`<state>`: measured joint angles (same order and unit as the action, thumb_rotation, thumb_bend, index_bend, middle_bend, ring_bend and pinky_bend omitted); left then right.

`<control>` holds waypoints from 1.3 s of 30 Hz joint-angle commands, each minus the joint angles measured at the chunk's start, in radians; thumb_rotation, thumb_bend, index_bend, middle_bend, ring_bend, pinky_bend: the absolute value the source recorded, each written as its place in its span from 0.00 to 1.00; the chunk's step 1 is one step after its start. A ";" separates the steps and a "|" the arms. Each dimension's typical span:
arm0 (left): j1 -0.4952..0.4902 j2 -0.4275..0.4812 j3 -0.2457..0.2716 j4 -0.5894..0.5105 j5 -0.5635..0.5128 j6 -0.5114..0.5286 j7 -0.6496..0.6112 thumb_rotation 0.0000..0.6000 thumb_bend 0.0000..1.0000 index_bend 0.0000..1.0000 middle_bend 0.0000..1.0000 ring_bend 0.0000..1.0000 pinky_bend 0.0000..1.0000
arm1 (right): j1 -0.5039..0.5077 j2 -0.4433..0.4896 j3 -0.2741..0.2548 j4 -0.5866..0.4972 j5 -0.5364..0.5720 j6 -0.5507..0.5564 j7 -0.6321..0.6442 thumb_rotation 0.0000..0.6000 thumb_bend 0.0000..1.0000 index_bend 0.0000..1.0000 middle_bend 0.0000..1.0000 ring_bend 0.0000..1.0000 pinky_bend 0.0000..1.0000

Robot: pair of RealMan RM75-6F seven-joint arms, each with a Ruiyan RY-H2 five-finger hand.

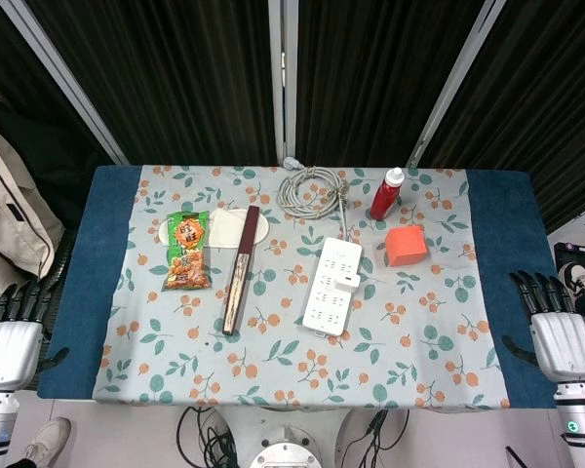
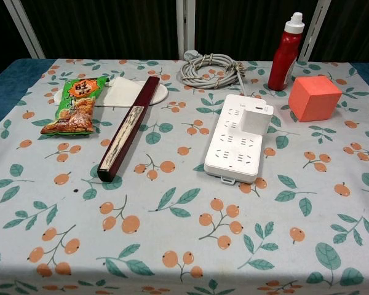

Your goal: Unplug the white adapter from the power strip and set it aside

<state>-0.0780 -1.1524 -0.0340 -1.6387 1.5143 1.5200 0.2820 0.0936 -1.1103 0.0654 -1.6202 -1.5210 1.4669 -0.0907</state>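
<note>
A white power strip (image 1: 331, 286) (image 2: 240, 144) lies near the middle of the table, its coiled grey cord (image 1: 312, 189) (image 2: 210, 70) behind it. A small white adapter (image 1: 347, 280) (image 2: 257, 119) is plugged into the strip's right side, toward the far end. My left hand (image 1: 12, 336) hangs open past the table's left front corner, fingers apart and holding nothing. My right hand (image 1: 556, 330) sits open past the right edge, also holding nothing. Both hands are far from the strip and appear only in the head view.
A red bottle (image 1: 385, 193) (image 2: 285, 53) and an orange cube (image 1: 406, 246) (image 2: 314, 98) stand right of the strip. To its left lie a long dark folded fan (image 1: 241, 281) (image 2: 128, 127), a white dish (image 1: 238, 228) (image 2: 127, 92) and a green snack bag (image 1: 186, 251) (image 2: 75, 104).
</note>
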 commanded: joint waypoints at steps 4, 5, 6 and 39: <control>0.000 -0.007 0.004 0.004 0.002 -0.006 -0.020 1.00 0.06 0.00 0.00 0.00 0.00 | 0.005 -0.002 0.001 -0.001 0.001 -0.003 -0.005 1.00 0.09 0.00 0.07 0.00 0.03; 0.000 -0.007 0.004 0.004 0.003 -0.006 -0.020 1.00 0.06 0.00 0.00 0.00 0.00 | 0.004 -0.002 0.001 -0.001 0.000 -0.003 -0.004 1.00 0.09 0.00 0.07 0.00 0.03; 0.000 -0.007 0.005 0.003 0.004 -0.006 -0.020 1.00 0.06 0.00 0.00 0.00 0.00 | 0.004 -0.003 0.000 -0.001 -0.001 -0.002 -0.002 1.00 0.09 0.00 0.07 0.00 0.03; -0.555 -0.212 -0.051 -0.086 0.331 -0.585 -0.009 1.00 0.08 0.15 0.15 0.05 0.11 | 0.427 -0.019 0.106 -0.114 -0.002 -0.490 -0.051 1.00 0.21 0.00 0.16 0.00 0.19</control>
<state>-0.5612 -1.2938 -0.0586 -1.7575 1.8466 1.0059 0.2751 0.4811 -1.1016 0.1448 -1.7269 -1.5668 1.0241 -0.1232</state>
